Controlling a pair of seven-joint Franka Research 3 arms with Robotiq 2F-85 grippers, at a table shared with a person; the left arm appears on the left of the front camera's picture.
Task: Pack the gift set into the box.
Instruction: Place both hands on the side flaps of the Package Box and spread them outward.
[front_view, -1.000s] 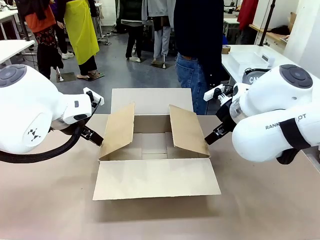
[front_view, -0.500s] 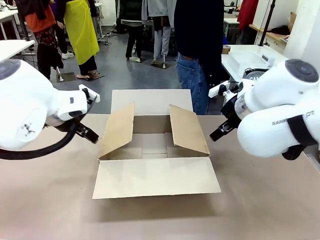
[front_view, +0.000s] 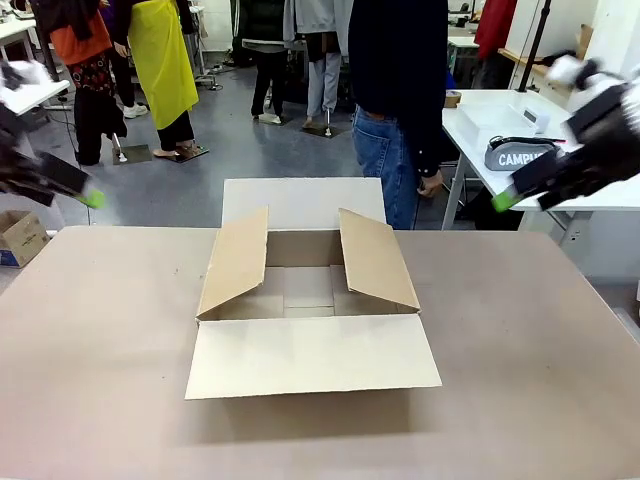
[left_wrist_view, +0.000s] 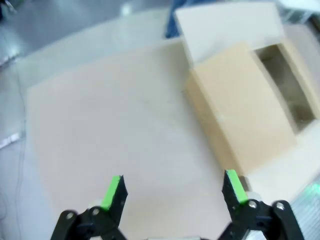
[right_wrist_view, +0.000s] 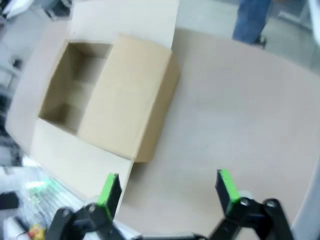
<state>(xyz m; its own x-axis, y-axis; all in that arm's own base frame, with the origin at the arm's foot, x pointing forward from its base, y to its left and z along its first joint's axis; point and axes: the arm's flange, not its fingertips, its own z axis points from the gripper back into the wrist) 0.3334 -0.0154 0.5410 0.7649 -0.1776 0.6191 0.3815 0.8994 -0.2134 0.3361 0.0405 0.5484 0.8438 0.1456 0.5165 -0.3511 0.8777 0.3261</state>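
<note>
The box (front_view: 310, 290) is a brown cardboard carton in the middle of the table, its four flaps spread and its inside bare. It also shows in the left wrist view (left_wrist_view: 260, 95) and the right wrist view (right_wrist_view: 105, 90). The grey "CAMPUS" item (front_view: 520, 155) lies on the white side table at the right, behind it the white tray (front_view: 497, 117). My left gripper (front_view: 85, 195) is blurred at the far left, raised; its wrist view has it open (left_wrist_view: 174, 186) and holding nothing. My right gripper (front_view: 510, 197), blurred near the grey item, is open (right_wrist_view: 167, 186) too.
A person (front_view: 400, 90) in dark top and jeans stands just beyond the box, one hand (front_view: 432, 183) hanging near the side table (front_view: 470, 135). A small printed carton (front_view: 20, 235) sits on the floor at the left. The brown table (front_view: 110, 380) surrounds the box.
Both arms have swung up and outward from the box's side flaps, the left to the far left edge and the right toward the side table. The box has not moved.
</note>
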